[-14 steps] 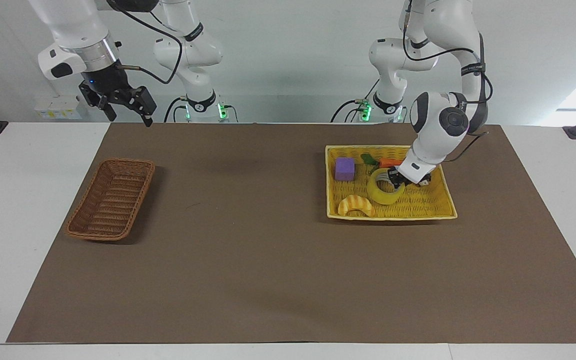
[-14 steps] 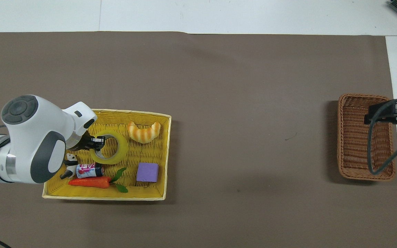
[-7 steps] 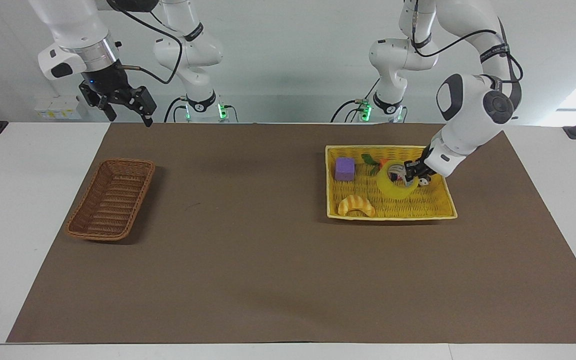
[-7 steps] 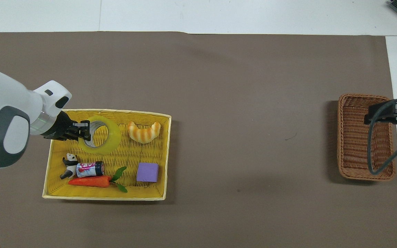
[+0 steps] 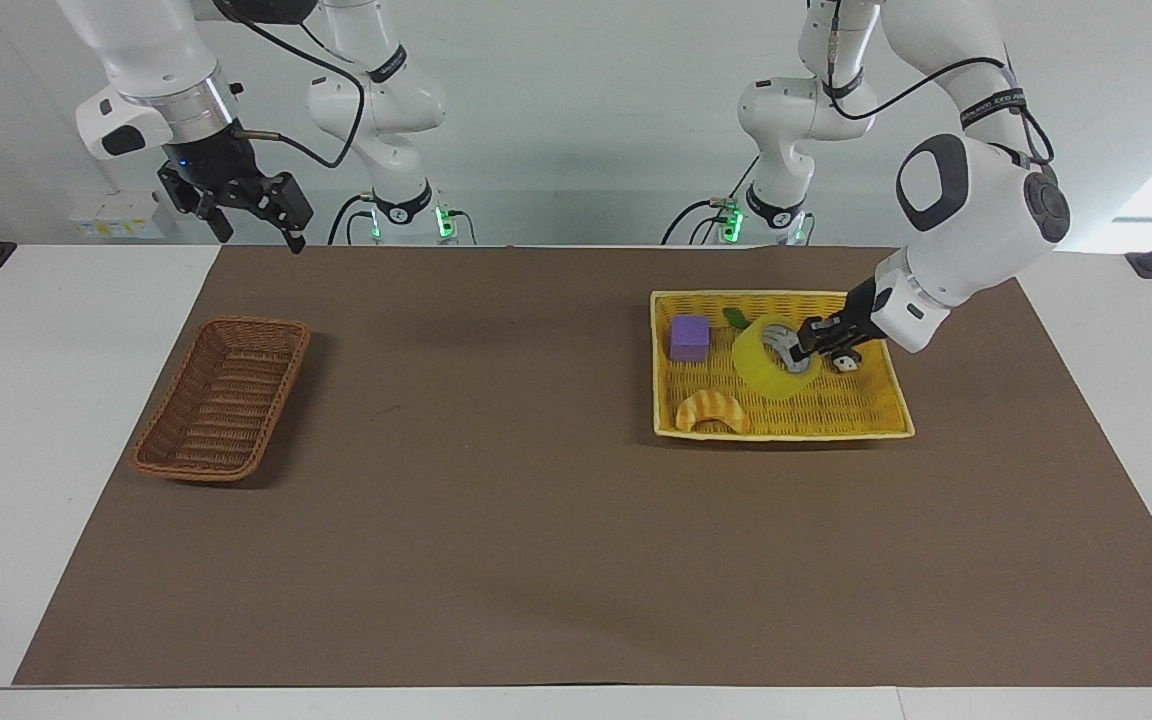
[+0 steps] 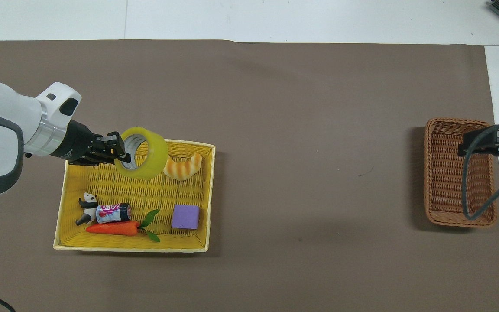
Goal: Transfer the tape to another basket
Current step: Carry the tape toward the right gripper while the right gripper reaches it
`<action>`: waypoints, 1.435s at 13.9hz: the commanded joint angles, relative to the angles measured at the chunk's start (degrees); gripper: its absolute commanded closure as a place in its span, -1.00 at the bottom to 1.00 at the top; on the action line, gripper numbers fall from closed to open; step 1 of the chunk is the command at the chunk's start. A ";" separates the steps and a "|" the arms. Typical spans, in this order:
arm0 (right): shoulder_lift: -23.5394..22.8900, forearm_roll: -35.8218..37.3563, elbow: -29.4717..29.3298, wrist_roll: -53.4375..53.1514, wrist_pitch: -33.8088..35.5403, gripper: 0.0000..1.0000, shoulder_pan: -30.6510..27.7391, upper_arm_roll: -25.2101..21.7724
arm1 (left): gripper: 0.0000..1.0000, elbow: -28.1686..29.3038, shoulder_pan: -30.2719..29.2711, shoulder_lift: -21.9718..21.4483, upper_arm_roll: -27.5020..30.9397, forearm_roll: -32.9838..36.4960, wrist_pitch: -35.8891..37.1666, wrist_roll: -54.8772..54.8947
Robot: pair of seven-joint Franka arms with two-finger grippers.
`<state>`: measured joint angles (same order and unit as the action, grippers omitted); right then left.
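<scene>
My left gripper (image 5: 808,348) (image 6: 119,151) is shut on the rim of the yellow tape roll (image 5: 768,366) (image 6: 145,155) and holds it tilted in the air over the yellow flat basket (image 5: 891,400) (image 6: 76,173). The brown wicker basket (image 5: 221,396) (image 6: 448,173) stands empty at the right arm's end of the table. My right gripper (image 5: 254,212) (image 6: 498,145) waits up in the air, open, over the brown wicker basket.
In the yellow basket lie a croissant toy (image 5: 711,411) (image 6: 184,167), a purple block (image 5: 690,338) (image 6: 185,216), a carrot (image 6: 115,228), a small can (image 6: 113,213) and a panda figure (image 6: 85,203). A brown mat (image 5: 536,480) covers the table.
My left gripper has lifted the tape roll out of the yellow basket and tipped it on edge. It has carried the roll a little away from the robots' side. The right arm has not moved.
</scene>
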<state>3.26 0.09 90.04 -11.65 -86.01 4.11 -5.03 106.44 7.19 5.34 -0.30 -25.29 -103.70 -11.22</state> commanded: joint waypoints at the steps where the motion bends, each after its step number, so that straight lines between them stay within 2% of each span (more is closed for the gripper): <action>1: 0.78 -1.23 1.10 -0.47 -1.18 -1.00 -0.68 0.28 | 1.00 -2.81 0.55 0.64 -2.94 -3.79 1.22 -5.98; 4: 0.96 -1.23 1.10 -0.12 -0.22 -1.00 -1.38 -0.07 | 1.00 -4.13 0.46 0.55 -6.46 -9.32 0.78 -10.30; 7: 1.31 -2.36 0.75 0.31 -0.21 -1.00 0.55 2.21 | 1.00 -4.31 0.72 0.47 -8.48 -14.95 -0.18 -11.36; 9: 1.84 -11.21 2.50 -0.03 -0.47 -1.00 0.55 2.74 | 1.00 -4.40 0.72 0.47 -11.81 -16.45 -2.99 -14.16; 12: 1.40 -16.33 3.12 -1.78 -3.54 -1.00 4.32 3.71 | 1.00 -4.84 0.81 0.55 -15.52 -16.81 -7.38 -17.25; 15: 1.14 -27.82 5.40 -10.92 -4.60 -1.00 6.79 3.71 | 1.00 -5.27 1.25 0.81 -16.93 -17.69 -10.29 -19.79; 17: 1.22 -32.67 7.77 -11.90 -8.19 -1.00 8.72 3.79 | 1.00 -5.54 2.38 0.82 -17.28 -17.78 -11.96 -21.03; 18: 1.14 -37.39 9.43 -12.51 -10.04 -1.00 8.73 3.79 | 1.00 -5.54 2.92 0.82 -17.28 -17.87 -13.01 -21.47; 20: 1.05 -41.91 13.47 -12.43 -16.87 -1.00 10.21 3.88 | 1.00 -5.54 3.62 0.82 -17.98 -17.95 -13.37 -23.31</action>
<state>3.30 -37.42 98.55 -23.40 -97.09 13.43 -1.23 102.39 9.31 5.42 -18.13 -41.99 -115.94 -32.47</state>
